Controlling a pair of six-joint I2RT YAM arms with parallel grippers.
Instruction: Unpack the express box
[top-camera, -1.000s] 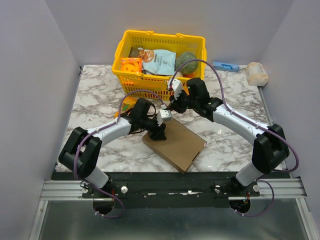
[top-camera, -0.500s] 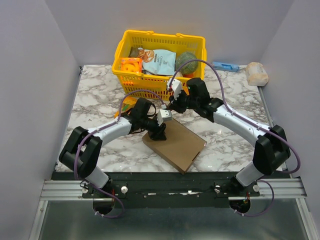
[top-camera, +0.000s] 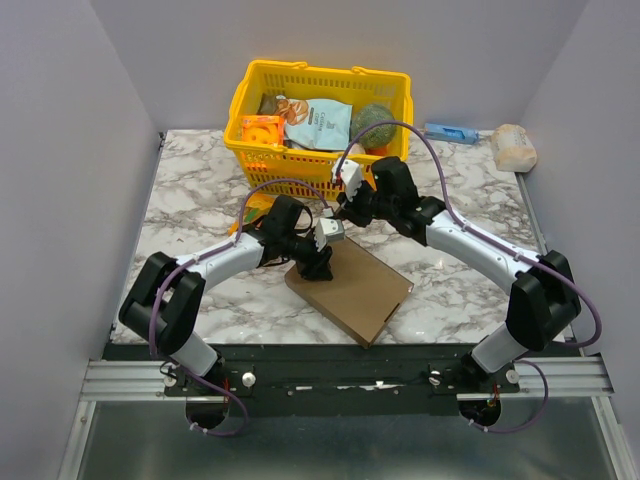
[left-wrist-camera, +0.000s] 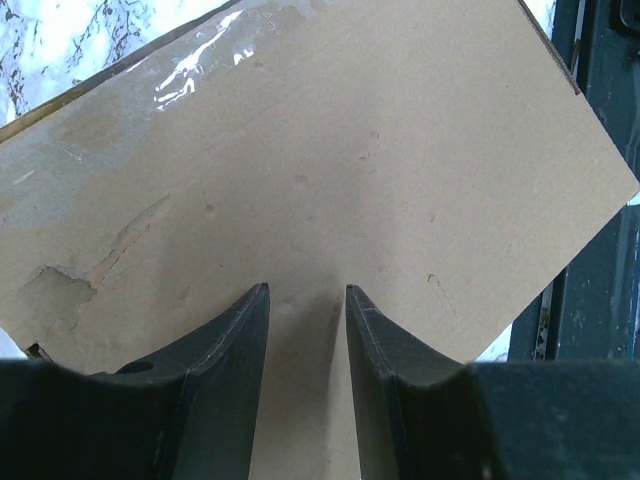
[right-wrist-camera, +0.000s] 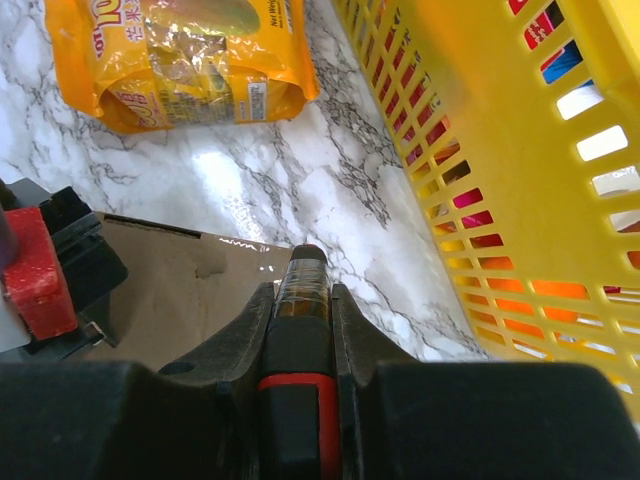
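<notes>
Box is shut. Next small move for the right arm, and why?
Probably ease the slim tool onto the taped edge of the express box: the right gripper, shut on it, hovers by that edge; the left gripper sits over the closed lid.

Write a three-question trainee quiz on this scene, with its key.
1. True or false: the express box lies closed on the table.
2. The right claw is: A open; B shut on a slim tool; C gripping the box.
3. Fill in: the left claw, jaws open, stands over the ____.
Key: 1 true; 2 B; 3 express box.
</notes>
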